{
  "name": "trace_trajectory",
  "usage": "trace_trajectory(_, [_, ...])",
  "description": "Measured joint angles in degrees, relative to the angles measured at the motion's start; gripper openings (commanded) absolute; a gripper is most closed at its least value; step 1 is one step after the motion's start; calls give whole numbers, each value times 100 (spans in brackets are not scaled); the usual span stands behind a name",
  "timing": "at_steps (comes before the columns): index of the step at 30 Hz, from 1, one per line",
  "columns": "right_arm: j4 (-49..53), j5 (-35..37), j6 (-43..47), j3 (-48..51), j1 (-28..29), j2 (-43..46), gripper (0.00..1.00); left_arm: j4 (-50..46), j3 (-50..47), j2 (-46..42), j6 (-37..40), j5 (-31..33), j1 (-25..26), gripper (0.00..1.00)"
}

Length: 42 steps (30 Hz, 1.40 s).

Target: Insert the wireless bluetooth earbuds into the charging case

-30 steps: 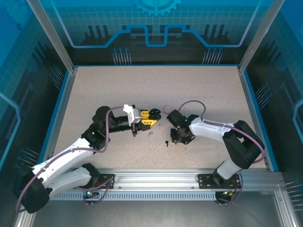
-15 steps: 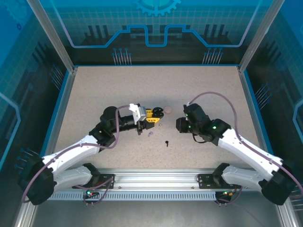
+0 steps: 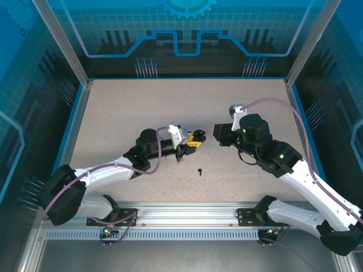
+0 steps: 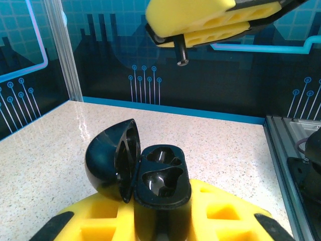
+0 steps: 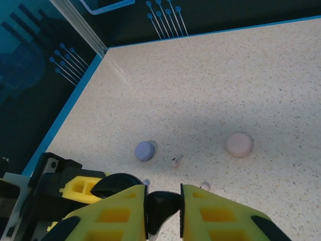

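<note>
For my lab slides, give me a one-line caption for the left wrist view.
Left gripper holds the open, empty black case; right gripper opposite pinches a black earbud, stem out.

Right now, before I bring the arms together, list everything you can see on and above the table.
charging case: one, black, lid open, both sockets empty, held by the left gripper
held earbud: one, black, pinched in the right gripper above the case
loose black earbud: one, on the table near the arms
pale earbuds: two, pinkish-white, on the table between the discs
lilac disc: one, on the table
pink disc: one, on the table
table: one, speckled beige
left gripper: shut on the case
right gripper: shut on the earbud
</note>
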State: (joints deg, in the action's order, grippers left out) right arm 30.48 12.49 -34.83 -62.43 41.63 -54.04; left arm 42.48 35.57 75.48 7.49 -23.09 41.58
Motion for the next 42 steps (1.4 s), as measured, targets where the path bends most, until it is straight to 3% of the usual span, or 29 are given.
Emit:
trace_trajectory(19, [-354,205,151,-2,474,-413,20,98,70,35,-304,358,70,0])
trace_trajectory(42, [-520,407,195,-2,535,-590,20,136,179,35,-577,382,70,0])
